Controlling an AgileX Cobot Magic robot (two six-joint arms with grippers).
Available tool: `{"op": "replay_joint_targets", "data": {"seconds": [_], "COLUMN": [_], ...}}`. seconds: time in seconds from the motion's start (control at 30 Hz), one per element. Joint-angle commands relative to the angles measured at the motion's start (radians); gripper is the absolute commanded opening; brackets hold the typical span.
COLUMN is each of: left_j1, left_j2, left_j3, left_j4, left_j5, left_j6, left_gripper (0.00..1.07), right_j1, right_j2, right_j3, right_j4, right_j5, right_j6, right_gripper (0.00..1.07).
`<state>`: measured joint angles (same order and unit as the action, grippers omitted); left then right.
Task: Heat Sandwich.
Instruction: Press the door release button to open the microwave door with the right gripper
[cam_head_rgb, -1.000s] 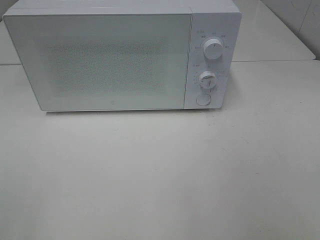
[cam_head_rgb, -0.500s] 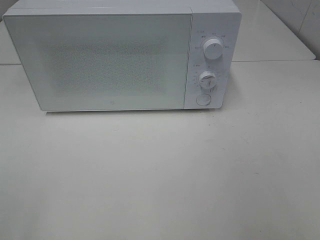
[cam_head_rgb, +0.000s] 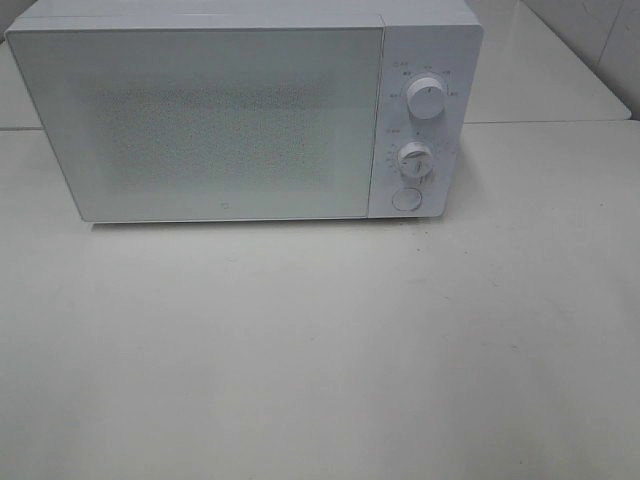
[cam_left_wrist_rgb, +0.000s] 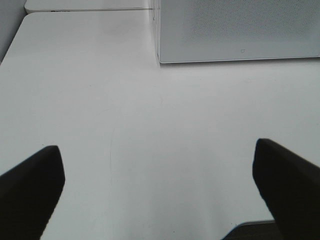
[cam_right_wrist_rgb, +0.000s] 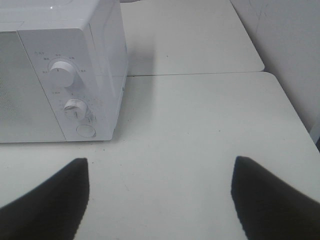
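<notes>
hovering over the table (cam_head_rgb: 320, 350), the left gripper (cam_left_wrist_rgb: 156, 147) has its jaws spread wide, with nothing between them but bare tabletop. the microwave (cam_left_wrist_rgb: 235, 30) stands ahead of it, toward the right arm's side, door shut. the right gripper (cam_right_wrist_rgb: 160, 161) is also spread wide and holds nothing. the microwave's control panel lies ahead of it, toward the left arm's side, with an upper knob (cam_right_wrist_rgb: 62, 70), a lower knob (cam_right_wrist_rgb: 74, 107) and a round button (cam_right_wrist_rgb: 85, 131) beneath them. the sandwich shows in no view, so i cannot tell where it is.
</notes>
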<state>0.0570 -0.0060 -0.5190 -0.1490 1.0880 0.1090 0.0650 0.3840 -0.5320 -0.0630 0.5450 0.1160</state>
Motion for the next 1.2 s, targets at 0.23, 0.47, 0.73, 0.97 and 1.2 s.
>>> {"op": "replay_joint_targets", "data": {"seconds": [0.23,0.47,0.73,0.97,1.2], "left_j1": [-0.006,-0.006,-0.006,-0.006,-0.006], "left_j2": [-0.016,-0.016,-0.016,-0.016,-0.016], "left_j3": [0.001,0.001,0.001,0.001,0.001], "left_j4": [0.003,0.003,0.003,0.003,0.003], "left_j5": [-0.014,-0.014,-0.014,-0.014,-0.014], "left_j6": [0.002,0.002,0.002,0.002,0.002], "left_gripper": [0.98,0.98,0.98,0.98,0.98], "right_j1": [-0.008,-0.008,-0.008,-0.006,-0.006], "right_j2": [0.219,0.334,0.499,0.618,0.723], "right_j3": [-0.007,-0.007,-0.007,-0.007,0.063], "right_j4": [-0.005,0.009,0.009,-0.025,-0.023], "right_j5": [-0.194,-0.315,-0.480,-0.624,-0.886], "right_j6": [0.005,0.005,0.005,0.005,-0.007], "right_gripper": [0.76,0.76,0.76,0.76,0.76]}}
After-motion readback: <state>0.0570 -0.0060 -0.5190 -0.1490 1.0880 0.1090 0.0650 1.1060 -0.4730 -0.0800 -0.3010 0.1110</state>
